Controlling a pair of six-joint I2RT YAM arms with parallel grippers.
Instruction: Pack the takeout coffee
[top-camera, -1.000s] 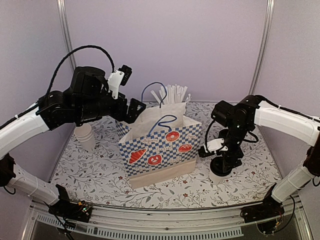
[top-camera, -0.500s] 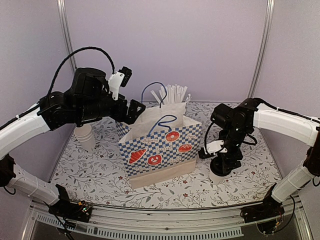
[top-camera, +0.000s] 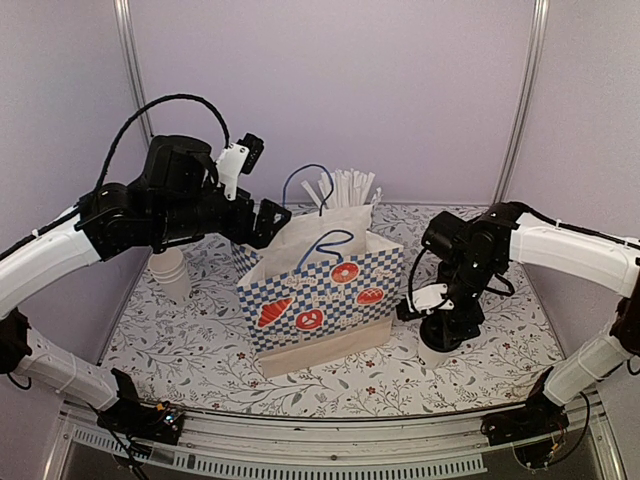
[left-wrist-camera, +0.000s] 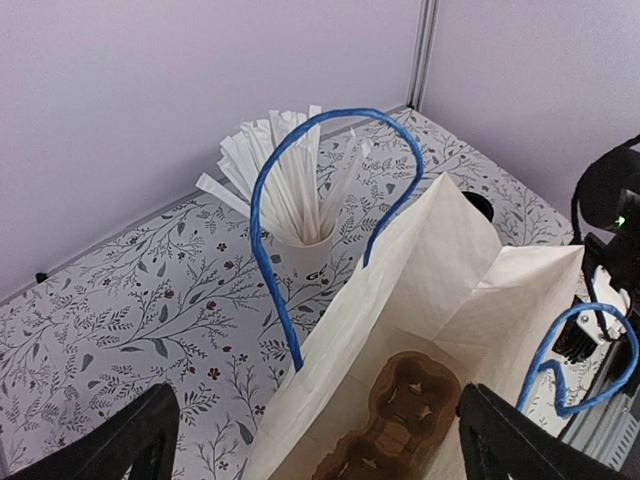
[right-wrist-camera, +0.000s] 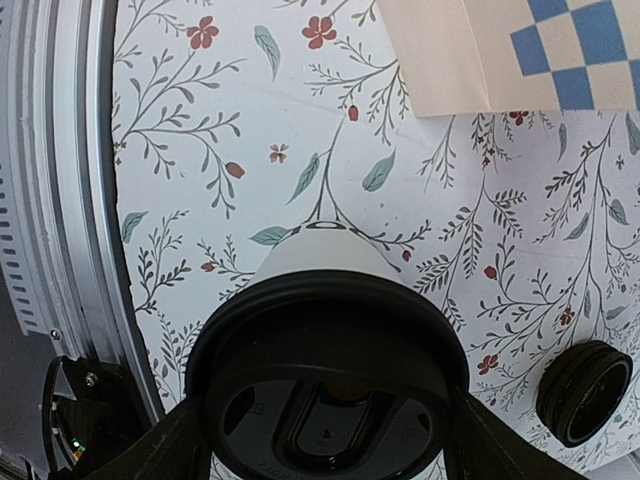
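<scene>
You get even, diffuse overhead light, soft shadows only, no glare. Overhead view is sharp. Right wrist view: black lid (right-wrist-camera: 328, 385) slightly soft up close. Left wrist view bends at edges.
</scene>
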